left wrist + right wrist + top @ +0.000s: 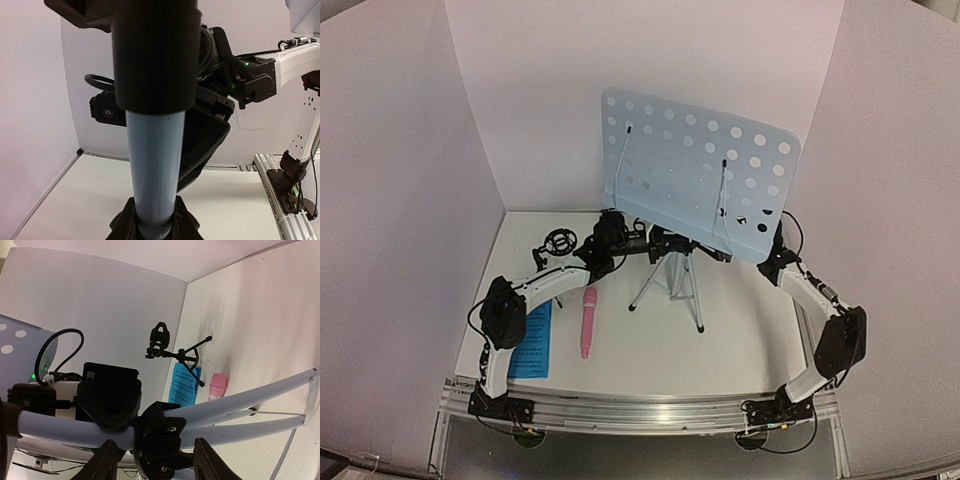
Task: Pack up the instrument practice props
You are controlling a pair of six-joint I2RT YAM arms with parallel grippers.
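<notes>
Lower left of the overhead view: blue sheets (535, 345) lie flat by the left arm's (505, 320) base, partly under it. Just right of them lies a pink mic (588, 322), its long axis running near to far.

Further back, at centre, the music stand (695, 170) stands on its tripod (670, 285). The left gripper (610, 238) meets the upright pole (152, 160) from the left, and its fingers (127, 220) look closed on it. The right gripper (159, 460) reaches in from the right. Its fingers (107, 462) straddle the black hub (162, 437) where the legs join, but I cannot tell whether they press it.

Just left of the left gripper stands the small mic stand (560, 243). Farthest back, the perforated desk tilts above both grippers. The loose props all lie on the left arm's side.
</notes>
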